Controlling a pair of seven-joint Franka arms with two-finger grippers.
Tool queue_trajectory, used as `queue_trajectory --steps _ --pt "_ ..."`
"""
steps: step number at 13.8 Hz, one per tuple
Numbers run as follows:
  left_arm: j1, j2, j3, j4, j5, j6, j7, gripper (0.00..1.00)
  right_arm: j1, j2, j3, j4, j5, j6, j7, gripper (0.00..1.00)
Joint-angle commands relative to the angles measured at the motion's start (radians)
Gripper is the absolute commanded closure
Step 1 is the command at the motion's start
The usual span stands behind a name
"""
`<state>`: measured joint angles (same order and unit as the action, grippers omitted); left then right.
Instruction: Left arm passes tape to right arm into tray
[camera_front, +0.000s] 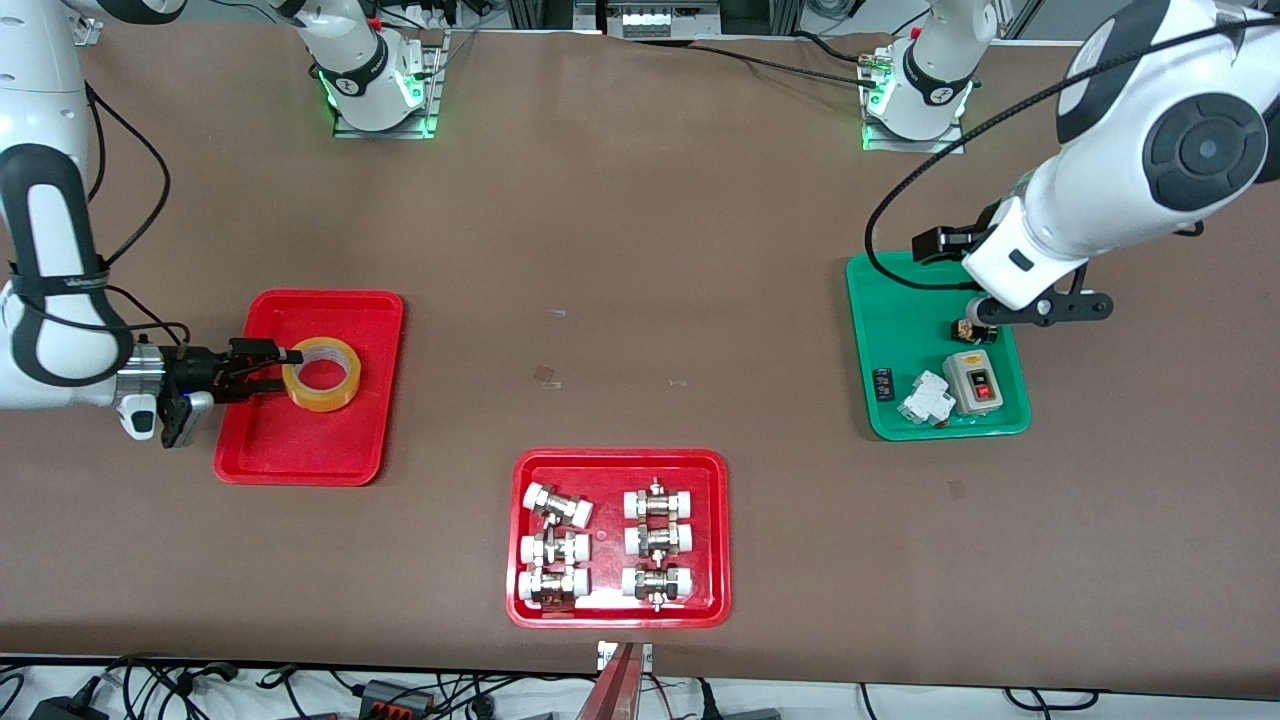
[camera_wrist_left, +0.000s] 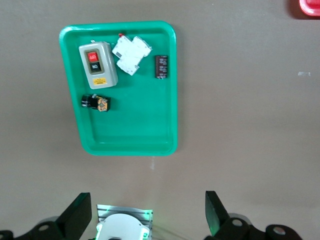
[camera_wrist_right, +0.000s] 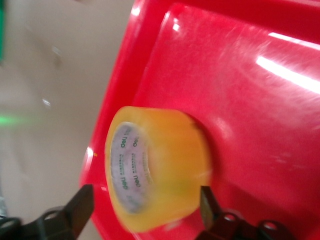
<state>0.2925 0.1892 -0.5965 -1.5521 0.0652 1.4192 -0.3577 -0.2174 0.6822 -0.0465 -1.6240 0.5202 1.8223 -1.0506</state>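
Tape over the plain red tray, at the right gripper's fingertips

From my seat, the tape roll (camera_front: 322, 374) sits in or just above the red tray (camera_front: 300, 450), near the middle, its hole facing up in the front view. My right gripper (camera_front: 262, 366) reaches in at a downward slant from the right arm's end of the table. Its fingers (camera_wrist_right: 80, 207) stand wider than the roll, one each side, so I judge it is not clamped. My left gripper (camera_wrist_left: 148, 212) waits spread and empty over the green tray (camera_wrist_left: 165, 100).
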Motion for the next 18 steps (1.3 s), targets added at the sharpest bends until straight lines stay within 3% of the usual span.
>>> queue_trajectory --steps 1,2,3,5,6,9,13,16,18 --pt "0.036 -0.014 0.009 0.007 0.025 0.012 0.104 0.00 0.058 -0.053 0.000 -0.007 -0.118 0.081 -0.005 0.00" --pt "0.036 -0.010 0.026 0.035 0.022 0.020 0.099 0.00 0.075 -0.078 -0.001 -0.008 -0.159 0.109 0.001 0.00" --pt "0.004 -0.031 0.114 0.053 0.019 0.049 0.098 0.00 0.102 -0.113 -0.007 -0.014 -0.216 0.136 0.027 0.00" --pt "-0.163 -0.104 0.318 0.026 0.016 0.102 0.123 0.00 0.151 -0.211 -0.007 -0.033 -0.390 0.150 0.207 0.00" --pt "-0.202 -0.135 0.366 -0.015 0.016 0.104 0.137 0.00 0.174 -0.275 -0.006 -0.057 -0.455 0.147 0.319 0.00" --pt "-0.208 -0.226 0.331 -0.124 0.011 0.107 0.145 0.00 0.233 -0.468 -0.006 -0.161 -0.509 0.117 0.560 0.00" --pt "-0.187 -0.226 0.317 -0.126 -0.039 0.139 0.088 0.00 0.297 -0.689 0.005 -0.201 -0.529 -0.050 0.881 0.00" --pt "-0.187 -0.218 0.313 -0.109 -0.039 0.136 0.088 0.00 0.334 -0.792 0.010 -0.214 -0.552 -0.110 0.991 0.00" --pt "-0.185 -0.215 0.313 -0.105 -0.042 0.150 0.104 0.00 0.336 -0.803 0.010 -0.212 -0.555 -0.104 1.001 0.00"
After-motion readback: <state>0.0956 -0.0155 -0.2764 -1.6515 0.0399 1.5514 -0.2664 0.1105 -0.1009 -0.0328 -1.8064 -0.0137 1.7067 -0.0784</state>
